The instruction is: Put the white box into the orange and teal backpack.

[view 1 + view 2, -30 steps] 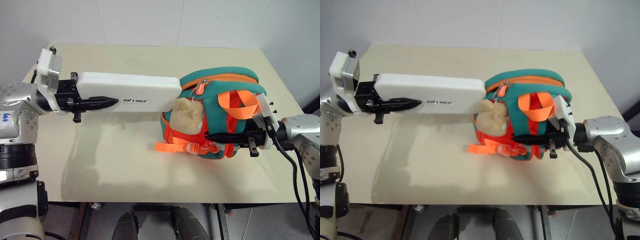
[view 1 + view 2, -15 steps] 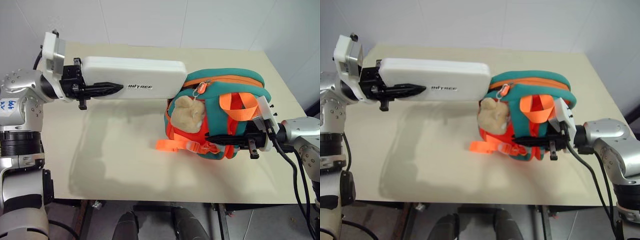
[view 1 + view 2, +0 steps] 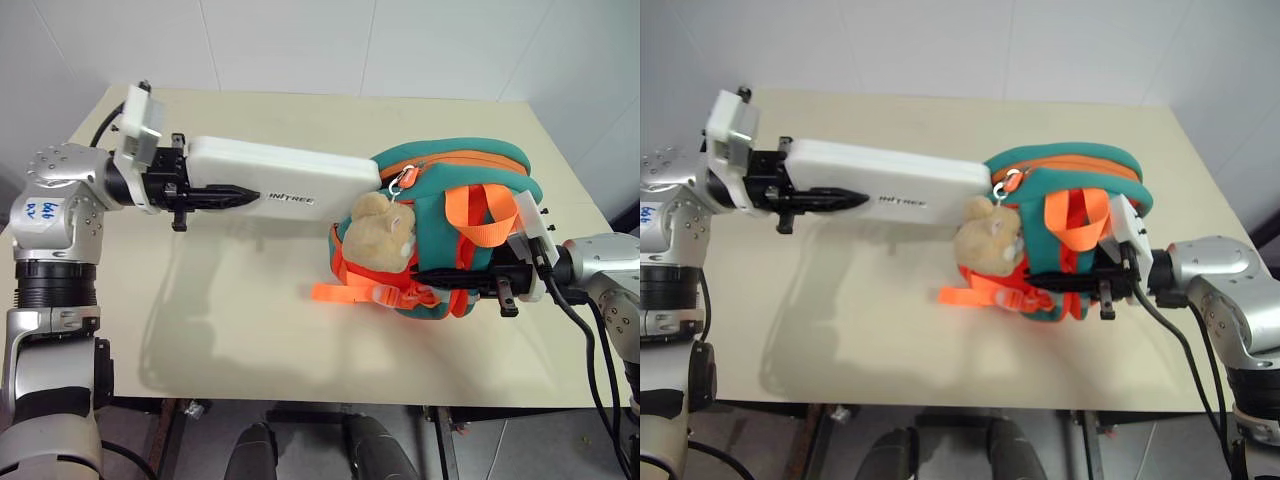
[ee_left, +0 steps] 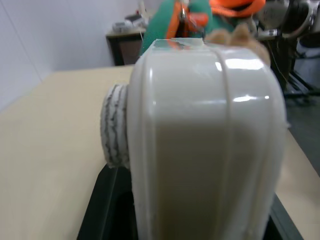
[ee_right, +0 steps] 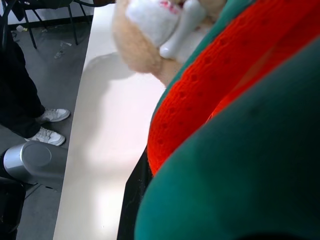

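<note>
- Head views: the left gripper (image 3: 215,193) has the white box (image 3: 285,180) by its near end, carried above the table (image 3: 250,320). The box's long axis runs straight toward the backpack (image 3: 455,215), and its far end sits at the teal top, right by the zipper pull and over the plush toy (image 3: 378,232). The left arm is the one lined up to push it in.
- Head views, other side: the right gripper (image 3: 455,277) is pinched tight on the backpack's lower orange front, holding the bag steady on the table.
- Left wrist view: the box's rounded end (image 4: 205,135) fills the space between the black fingers, which are part-open and clamped on it; the backpack (image 4: 170,22) lies dead ahead, beyond the far end.
- Right wrist view: orange mesh and teal fabric (image 5: 240,165) press right up against the fingers. The plush toy (image 5: 150,30) hangs just past them, and a person's shoes (image 5: 50,125) stand on the floor beyond the table edge.
</note>
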